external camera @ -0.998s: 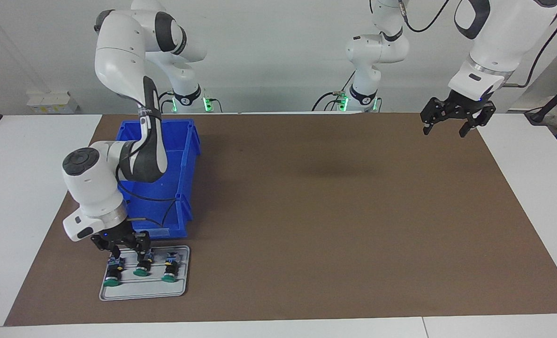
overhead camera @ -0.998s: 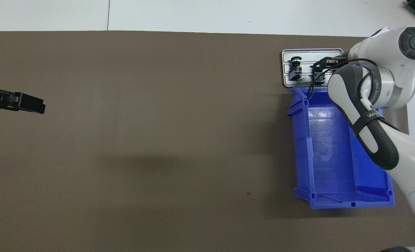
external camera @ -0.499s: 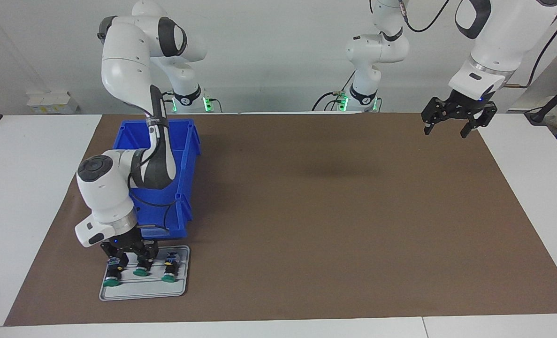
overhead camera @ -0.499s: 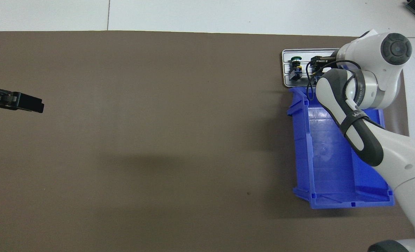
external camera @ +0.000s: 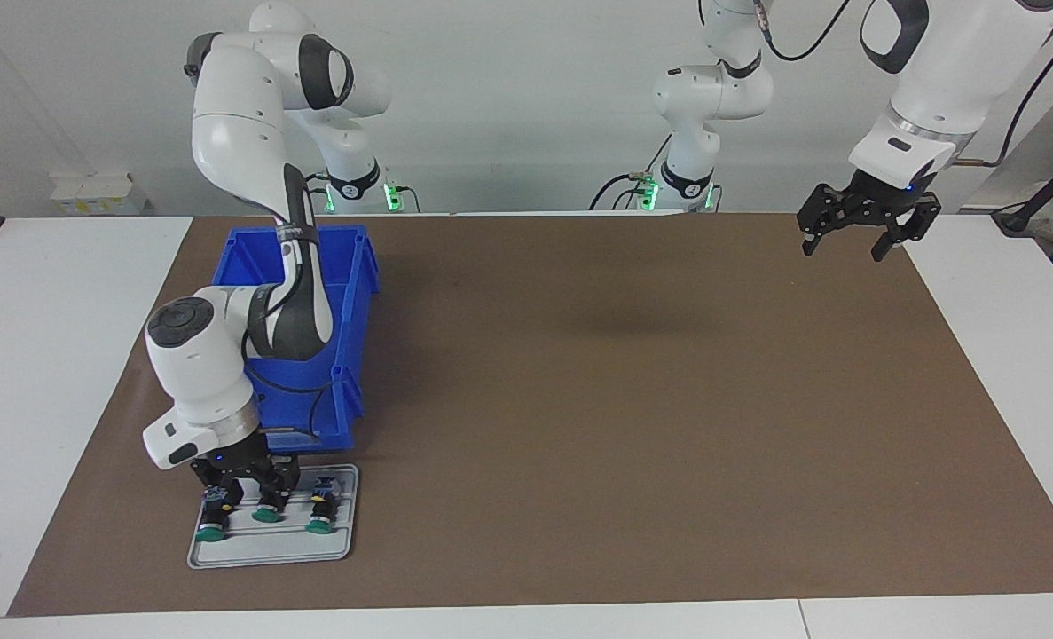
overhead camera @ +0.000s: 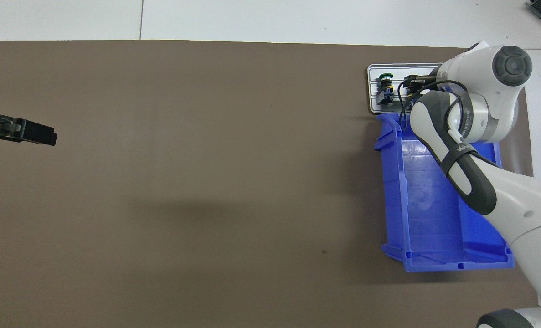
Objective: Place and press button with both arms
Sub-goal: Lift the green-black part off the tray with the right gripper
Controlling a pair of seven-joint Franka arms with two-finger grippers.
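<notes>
Since a second ago the right gripper (external camera: 254, 480) has shifted from the end button toward the middle button (external camera: 268, 508) on the grey tray (external camera: 269, 552) and now sits low over it, fingers spread either side, gripping nothing. The tray lies beside the blue bin (external camera: 349, 355), farther from the robots. The left gripper (external camera: 845, 241) waits, open and empty, above the mat (external camera: 632, 399) at the left arm's end

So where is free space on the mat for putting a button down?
The brown mat is bare from the blue bin to the left arm's end. It is crowded at the grey tray, where the right hand sits among the buttons.
</notes>
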